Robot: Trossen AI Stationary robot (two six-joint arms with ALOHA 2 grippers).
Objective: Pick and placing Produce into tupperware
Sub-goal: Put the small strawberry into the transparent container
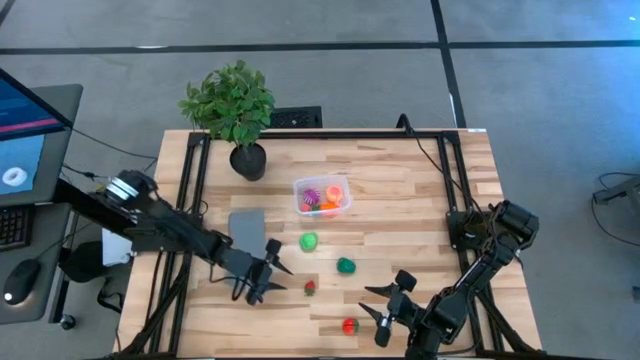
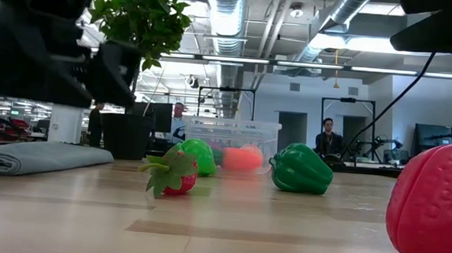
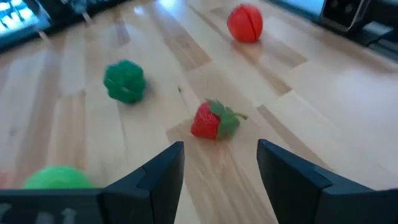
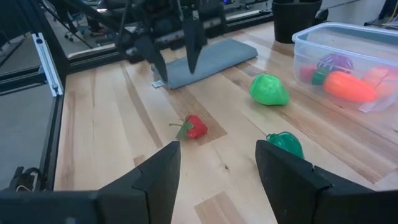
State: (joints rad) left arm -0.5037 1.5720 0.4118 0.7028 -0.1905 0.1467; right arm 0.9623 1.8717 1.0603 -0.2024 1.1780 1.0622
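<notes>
One strawberry just ahead of the left end effector.
Fingers parted, empty, hovering over the bench; right end effector also released.

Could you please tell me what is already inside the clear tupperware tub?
Inside the tupperware lie an orange carrot-like piece, a purple piece, something green beside it and a pale pink piece. Anything lying beneath these is covered and cannot be seen.

Foreground right: large red fruit, cut by frame edge.
Centre: strawberry; dark green pepper.
Behind: clear tub, orange and light green pieces near it.
Left: folded grey cloth, potted plant.
</notes>
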